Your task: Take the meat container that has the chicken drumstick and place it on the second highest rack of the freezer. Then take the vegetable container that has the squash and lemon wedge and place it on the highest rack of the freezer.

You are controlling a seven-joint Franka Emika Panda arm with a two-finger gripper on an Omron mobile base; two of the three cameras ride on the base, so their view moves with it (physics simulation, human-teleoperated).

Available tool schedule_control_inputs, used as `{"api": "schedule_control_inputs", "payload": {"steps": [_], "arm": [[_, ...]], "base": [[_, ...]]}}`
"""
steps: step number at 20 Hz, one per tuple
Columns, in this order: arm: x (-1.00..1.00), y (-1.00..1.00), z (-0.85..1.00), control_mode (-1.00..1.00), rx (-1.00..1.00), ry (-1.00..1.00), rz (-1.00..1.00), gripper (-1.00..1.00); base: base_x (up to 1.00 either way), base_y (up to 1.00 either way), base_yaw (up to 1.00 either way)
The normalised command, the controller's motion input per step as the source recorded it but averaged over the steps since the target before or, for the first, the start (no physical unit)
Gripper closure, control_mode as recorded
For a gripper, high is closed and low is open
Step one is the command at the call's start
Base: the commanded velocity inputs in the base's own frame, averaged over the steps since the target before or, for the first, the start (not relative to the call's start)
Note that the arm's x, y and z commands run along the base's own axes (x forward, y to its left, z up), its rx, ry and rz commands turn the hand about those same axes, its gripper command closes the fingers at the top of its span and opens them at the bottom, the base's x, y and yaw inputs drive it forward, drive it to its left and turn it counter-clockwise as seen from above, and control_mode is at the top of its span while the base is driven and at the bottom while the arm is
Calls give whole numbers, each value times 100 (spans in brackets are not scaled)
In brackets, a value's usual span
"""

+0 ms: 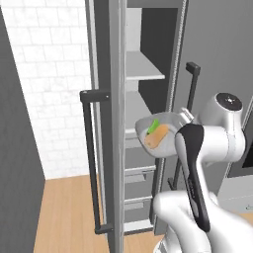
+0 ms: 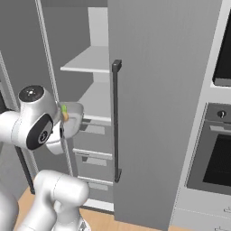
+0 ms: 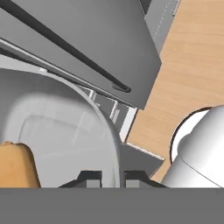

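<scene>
- Left base view: the container (image 1: 159,133), a shallow pale tub holding an orange piece and a green one, is carried in the air at the open freezer (image 1: 143,99), level with its lower visible shelf (image 1: 134,129). The arm (image 1: 197,163) hides the hand.
- Right base view: the container (image 2: 72,118) sits just in front of the freezer opening, beside the door handle (image 2: 116,119). An upper shelf (image 2: 88,61) lies above it.
- Hand view: the gripper (image 3: 112,178) has its jaws nearly closed, pinching the container rim (image 3: 114,153) between them; the orange food (image 3: 16,164) rests inside. The floor (image 3: 192,65) lies below.
- Handling, as judged: the tub looks rigid, light and smooth. Held by one edge, it may tilt and slide its loose contents, so it should be kept level. The rim is the only practical grip.
</scene>
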Motion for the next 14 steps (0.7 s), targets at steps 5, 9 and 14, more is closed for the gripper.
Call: {"api": "schedule_control_inputs", "payload": {"steps": [5,9,14], "arm": [[6,-10,100,-100,8,-7,-8,100],[7,-9,100,-100,9,-11,0,100],[97,0,75,-100,0,-4,-8,100]], "base": [[0,0,0],[0,0,0],[0,0,0]]}}
